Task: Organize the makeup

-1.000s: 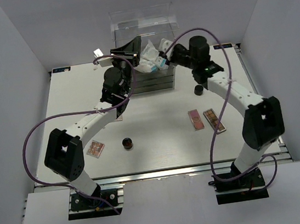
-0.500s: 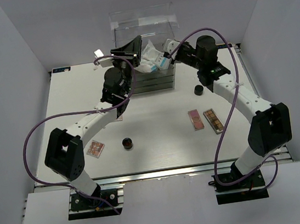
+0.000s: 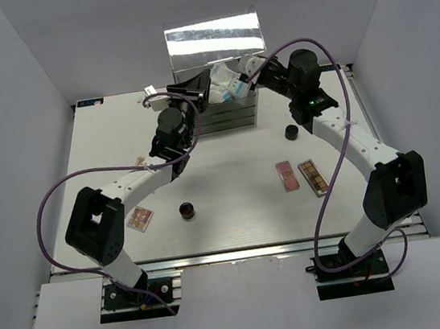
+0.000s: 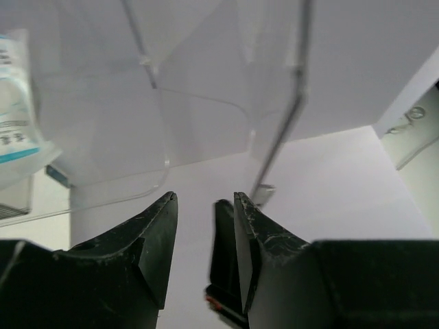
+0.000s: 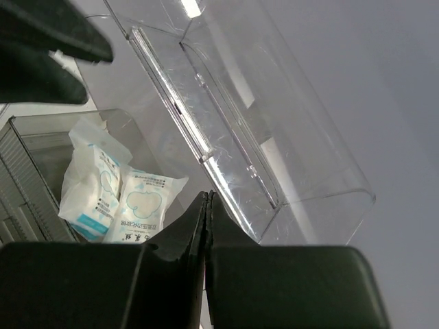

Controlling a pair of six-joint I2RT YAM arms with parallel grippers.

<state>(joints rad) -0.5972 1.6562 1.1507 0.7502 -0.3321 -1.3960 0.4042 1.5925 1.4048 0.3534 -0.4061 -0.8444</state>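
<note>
Two white-blue packets (image 3: 226, 84) lie in the open top tray of the clear drawer box (image 3: 226, 115); they also show in the right wrist view (image 5: 140, 205). My left gripper (image 3: 188, 87) is open at the box's left top corner. In the left wrist view (image 4: 204, 199) a dark flat strip I cannot identify stands against the right finger. My right gripper (image 3: 248, 67) is shut and empty at the tray's right edge, as its wrist view (image 5: 208, 195) shows. On the table lie a black cylinder (image 3: 290, 132), a round dark jar (image 3: 186, 210) and palettes (image 3: 287, 175) (image 3: 314, 176) (image 3: 139, 217).
The box's clear lid (image 3: 212, 42) stands upright behind the tray; it also shows in the right wrist view (image 5: 240, 116) and the left wrist view (image 4: 206, 103). A further palette (image 3: 140, 160) peeks out beside the left arm. Grey walls close in the table on three sides.
The clear lid has tilted slightly. My left gripper has shifted slightly down with it. My right gripper moved a little up, then stayed.
</note>
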